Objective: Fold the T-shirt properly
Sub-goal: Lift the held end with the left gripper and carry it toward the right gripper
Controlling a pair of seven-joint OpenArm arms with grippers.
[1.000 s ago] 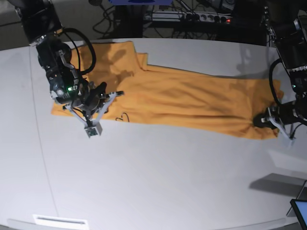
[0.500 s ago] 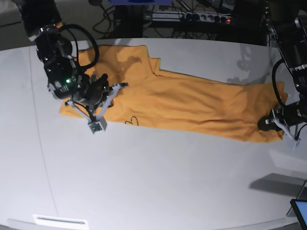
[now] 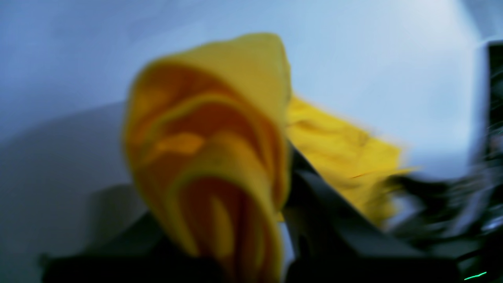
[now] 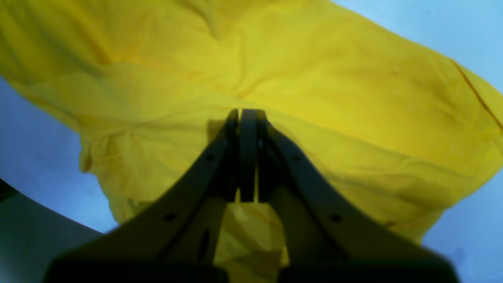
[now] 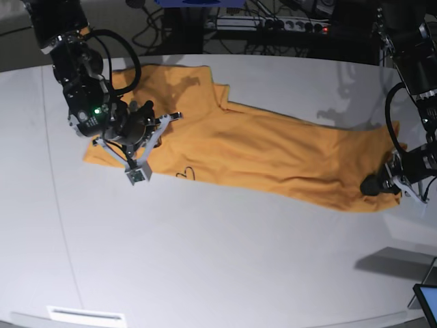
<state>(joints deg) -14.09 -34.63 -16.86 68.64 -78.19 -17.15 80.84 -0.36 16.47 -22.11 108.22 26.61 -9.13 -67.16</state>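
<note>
The orange-yellow T-shirt [image 5: 259, 154] lies stretched in a long band across the white table [image 5: 218, 260]. At its left end in the base view, my right gripper [image 5: 140, 123] is shut on a fold of the cloth. In the right wrist view its jaws meet tip to tip [image 4: 247, 114] on the T-shirt [image 4: 334, 98]. At the right end my left gripper [image 5: 375, 186] is shut on the bunched corner. The blurred left wrist view has a roll of T-shirt [image 3: 212, 157] rising from between the dark fingers [image 3: 326, 220].
A power strip with cables [image 5: 287, 27] runs behind the table's far edge. A tablet corner [image 5: 427, 301] pokes in at the lower right, and a white strip [image 5: 85, 316] lies at the front left edge. A small dark mark [image 5: 186, 172] shows on the shirt's near edge.
The T-shirt has slid toward the base view's right with both grippers holding it. The left gripper's end has shifted slightly nearer the front edge.
</note>
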